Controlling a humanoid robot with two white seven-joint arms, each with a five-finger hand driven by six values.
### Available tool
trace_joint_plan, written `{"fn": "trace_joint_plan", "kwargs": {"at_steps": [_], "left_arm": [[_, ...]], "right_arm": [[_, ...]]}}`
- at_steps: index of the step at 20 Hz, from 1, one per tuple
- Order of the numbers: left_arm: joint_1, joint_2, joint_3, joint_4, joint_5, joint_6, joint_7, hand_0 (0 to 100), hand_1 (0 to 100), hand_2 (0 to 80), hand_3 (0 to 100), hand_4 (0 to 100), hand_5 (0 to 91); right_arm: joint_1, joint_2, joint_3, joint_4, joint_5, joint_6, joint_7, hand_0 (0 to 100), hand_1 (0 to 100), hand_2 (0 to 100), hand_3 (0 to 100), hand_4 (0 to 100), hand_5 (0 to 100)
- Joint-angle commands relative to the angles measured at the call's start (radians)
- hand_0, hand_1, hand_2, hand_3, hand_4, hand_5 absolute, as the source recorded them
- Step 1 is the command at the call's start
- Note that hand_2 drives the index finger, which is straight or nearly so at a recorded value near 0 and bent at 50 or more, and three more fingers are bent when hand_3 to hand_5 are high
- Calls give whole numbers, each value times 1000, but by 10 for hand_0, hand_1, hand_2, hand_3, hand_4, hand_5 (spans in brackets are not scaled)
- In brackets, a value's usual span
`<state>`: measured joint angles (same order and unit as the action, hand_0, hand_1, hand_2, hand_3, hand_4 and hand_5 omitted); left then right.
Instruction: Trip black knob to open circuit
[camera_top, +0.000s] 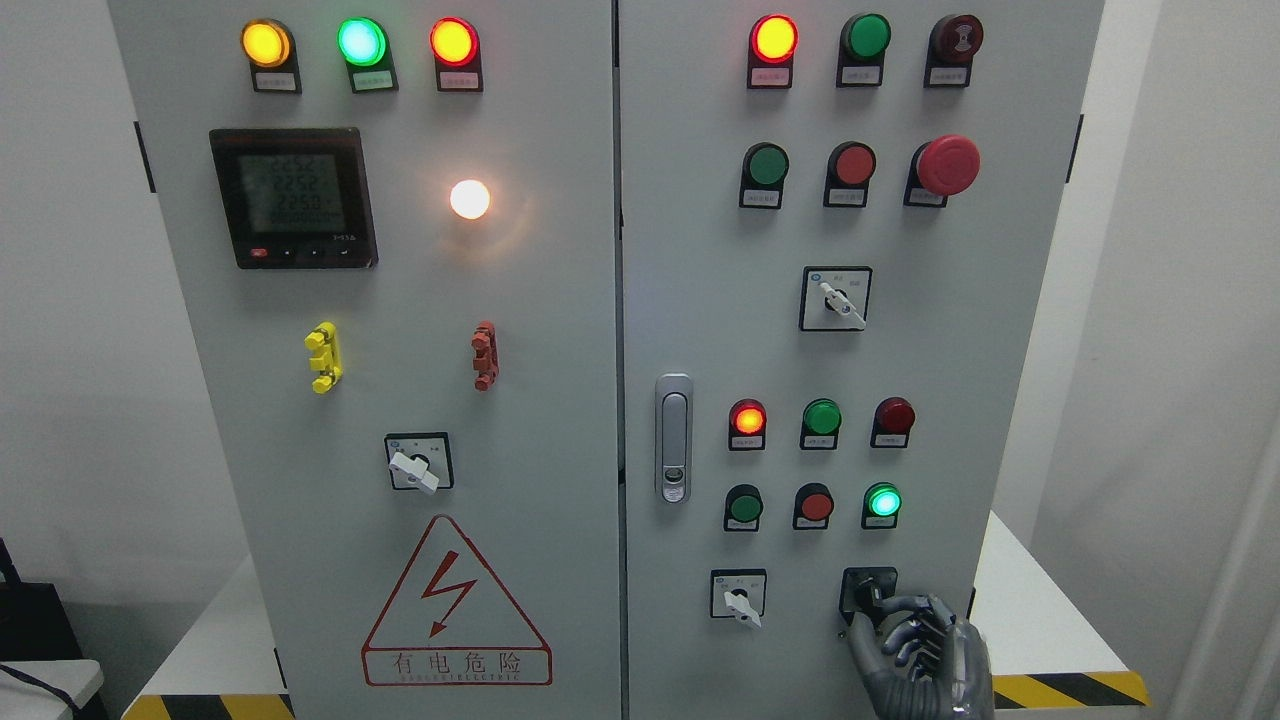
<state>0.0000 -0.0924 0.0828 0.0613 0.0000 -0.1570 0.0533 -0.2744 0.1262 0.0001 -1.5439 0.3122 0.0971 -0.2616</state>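
Low on the right door (1010, 300) of the cabinet, near its bottom right corner, we have our right hand (915, 645) raised to the black knob (868, 593). Our thumb rises along the knob's left side while the curled fingers (925, 615) close in from its right and below, so the hand appears to pinch the knob, a grip suited to twisting it. The knob sits just above and left of our palm, to the right of the white selector switch (738, 597) and below the lit green lamp (882, 501). Our left hand is out of sight.
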Motion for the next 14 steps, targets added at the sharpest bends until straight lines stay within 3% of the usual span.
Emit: {"fn": "trace_joint_plan", "kwargs": {"at_steps": [1,14], "left_arm": [[-8,0,0,0,-32,1,0,120,389,0,0,0,0],[-8,0,0,0,-34,1,0,120,389,0,0,0,0]], "right_arm": [[9,-5,-11,-2,1,0,-1,402,884,472,842,913,981],[11,-7,-26,-5,1,0,-7,396,881,474,843,914,981]]}}
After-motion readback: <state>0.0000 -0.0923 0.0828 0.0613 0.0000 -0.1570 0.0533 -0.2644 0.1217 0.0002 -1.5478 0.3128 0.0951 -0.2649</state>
